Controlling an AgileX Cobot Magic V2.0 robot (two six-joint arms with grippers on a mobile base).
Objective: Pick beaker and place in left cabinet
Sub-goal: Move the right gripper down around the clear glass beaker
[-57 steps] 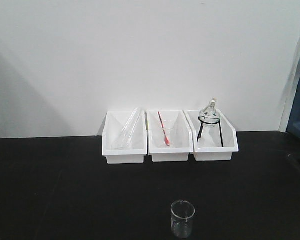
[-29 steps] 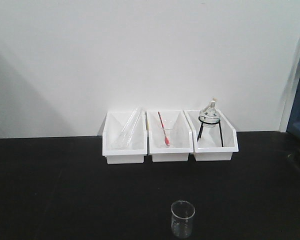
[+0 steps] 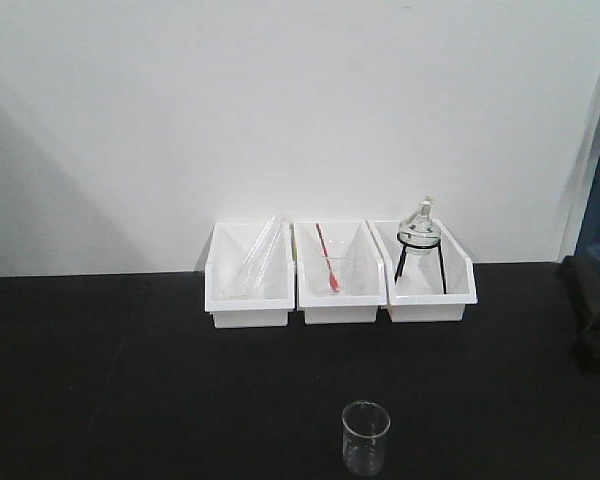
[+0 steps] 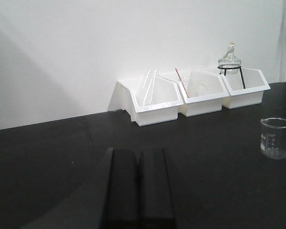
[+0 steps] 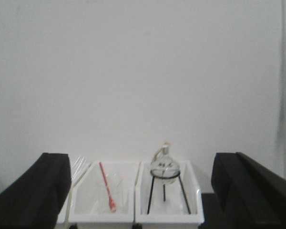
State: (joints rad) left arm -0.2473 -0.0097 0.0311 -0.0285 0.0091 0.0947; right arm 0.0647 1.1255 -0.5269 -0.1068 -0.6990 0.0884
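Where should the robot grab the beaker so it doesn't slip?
Grip the beaker around its straight glass wall, about halfway up, below the flared rim. It is probably best to come in level from the side: the beaker stands upright and alone on the table, with room for the jaws on both sides.

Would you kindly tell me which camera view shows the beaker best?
The left wrist view: the beaker stands whole, markings visible. The front view shows it at the bottom edge; the right wrist view misses it.

The left claw (image 4: pixel 138 153) is cut off at the lower edge.
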